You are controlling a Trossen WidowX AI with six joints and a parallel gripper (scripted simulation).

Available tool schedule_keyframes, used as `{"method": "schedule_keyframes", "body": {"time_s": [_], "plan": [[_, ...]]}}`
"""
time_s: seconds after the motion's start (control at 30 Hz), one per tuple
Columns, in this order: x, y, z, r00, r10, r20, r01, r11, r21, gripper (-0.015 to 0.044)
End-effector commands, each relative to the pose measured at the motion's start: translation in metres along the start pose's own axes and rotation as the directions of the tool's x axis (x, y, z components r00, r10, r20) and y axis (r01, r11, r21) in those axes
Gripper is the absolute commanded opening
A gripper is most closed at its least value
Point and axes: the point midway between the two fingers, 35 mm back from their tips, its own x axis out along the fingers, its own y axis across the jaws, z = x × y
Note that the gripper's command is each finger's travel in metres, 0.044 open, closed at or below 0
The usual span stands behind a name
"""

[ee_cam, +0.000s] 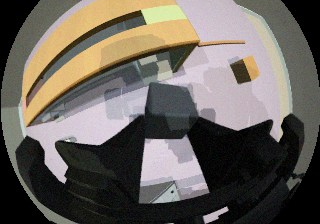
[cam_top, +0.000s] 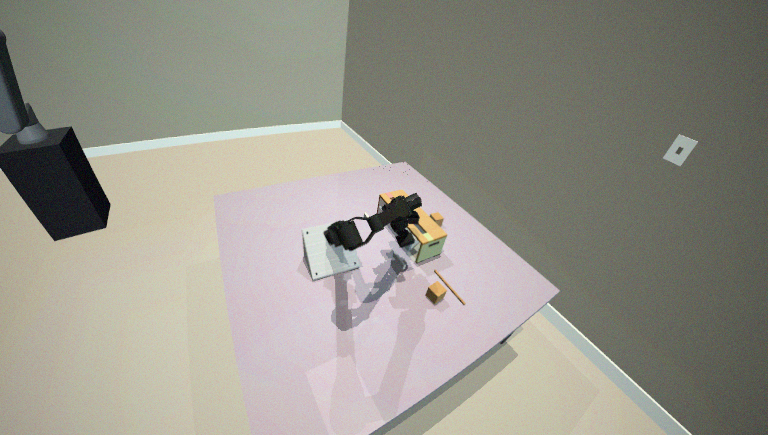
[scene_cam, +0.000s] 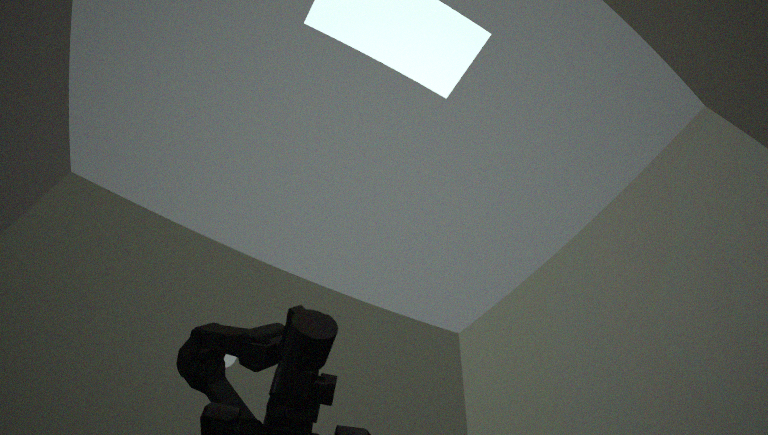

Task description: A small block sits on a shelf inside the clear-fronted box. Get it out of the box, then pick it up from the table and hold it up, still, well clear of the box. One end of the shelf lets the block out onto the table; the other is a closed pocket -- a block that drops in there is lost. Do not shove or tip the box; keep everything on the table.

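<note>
My gripper (cam_top: 403,236) (ee_cam: 164,118) is shut on a small dark grey block (ee_cam: 169,106), which shows between the fingertips in the wrist view. The block sits above the table, in front of the clear front of the orange box (cam_top: 434,231) (ee_cam: 172,30). The box stands upright, with a long slot in its top and a pale green end panel (cam_top: 430,249). In the top view the arm covers part of the box, and the held block cannot be told from the dark fingers. How far the block is from the box is hard to tell.
A thin wooden stick (cam_top: 450,287) (ee_cam: 222,43) and an orange cube (cam_top: 436,293) (ee_cam: 254,68) lie on the pink table (cam_top: 271,317) beyond the box's green end. Another orange block (cam_top: 436,218) is behind the box. A white plate (cam_top: 315,255) lies under the arm.
</note>
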Motion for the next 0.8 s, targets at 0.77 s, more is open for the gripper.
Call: {"method": "schedule_keyframes", "body": {"time_s": [0.77], "plan": [[-0.023, 0.002, -0.005, 0.998, -0.057, 0.029, 0.051, 0.425, -0.904, 0.0]]}}
